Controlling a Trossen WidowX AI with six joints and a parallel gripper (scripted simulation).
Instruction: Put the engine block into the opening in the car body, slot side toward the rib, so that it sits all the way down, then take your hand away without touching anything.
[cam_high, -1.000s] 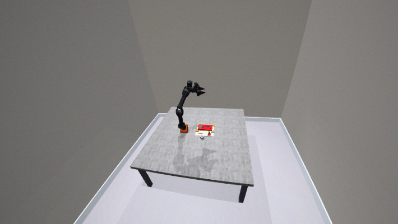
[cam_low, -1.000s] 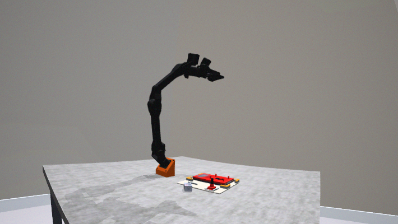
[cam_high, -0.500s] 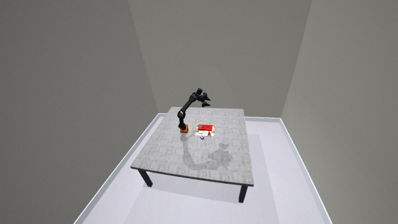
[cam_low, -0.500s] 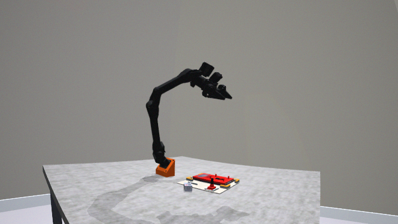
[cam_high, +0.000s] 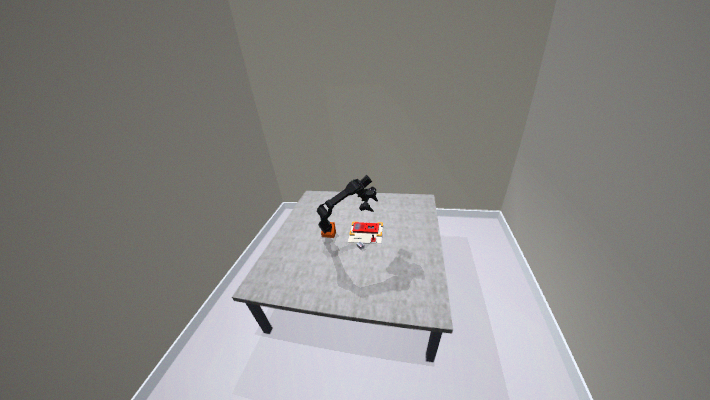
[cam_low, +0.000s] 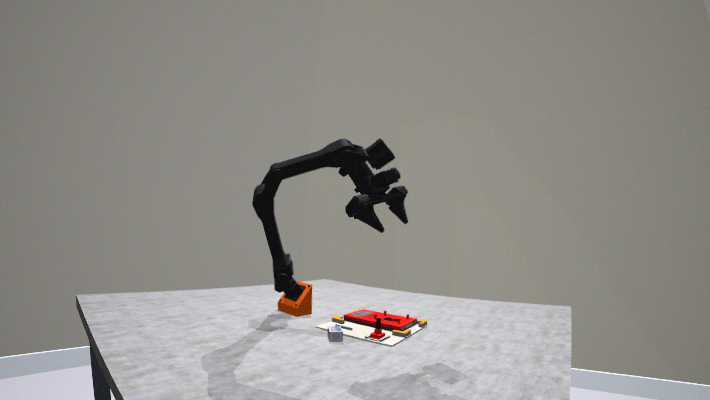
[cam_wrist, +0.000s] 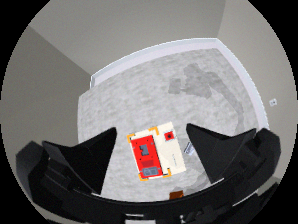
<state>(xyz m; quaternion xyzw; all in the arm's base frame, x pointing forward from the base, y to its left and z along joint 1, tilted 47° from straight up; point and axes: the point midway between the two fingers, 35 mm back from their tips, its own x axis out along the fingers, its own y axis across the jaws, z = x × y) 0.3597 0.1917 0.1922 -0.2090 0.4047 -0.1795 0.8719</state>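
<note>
Top view: arm arched out from its orange base (cam_high: 328, 230) (cam_low: 303, 308) (cam_wrist: 176, 195), fingers (cam_high: 370, 206) (cam_low: 395, 227) high above the surface (cam_high: 300, 280) (cam_low: 165, 340) (cam_wrist: 105, 112). Red car body (cam_high: 366, 228) (cam_low: 372, 318) (cam_wrist: 148, 162) on a pale board (cam_high: 356, 239) (cam_low: 395, 346) (cam_wrist: 174, 156). Small grey block, presumably the engine block (cam_high: 360, 245) (cam_low: 335, 334) (cam_wrist: 189, 148), just beside the board's edge, outside the car body.

Exterior view: fingers spread nearly full width, nothing between them, pointing down and outward. Block rests by the board's near edge. Its slot side: cannot tell.

Wrist view: block shows close to one finger's tip, well below it; car body nearer the middle. Dark opening visible in the red; rib too small to make out.

Step in hand, my judgement: approach before the grasp; insertion not yet begun. Next move calls for centring over the block, matching its angle, then descending with fingers open, clear of the red post (cam_high: 373, 239) (cam_low: 378, 332) (cam_wrist: 169, 135).
</note>
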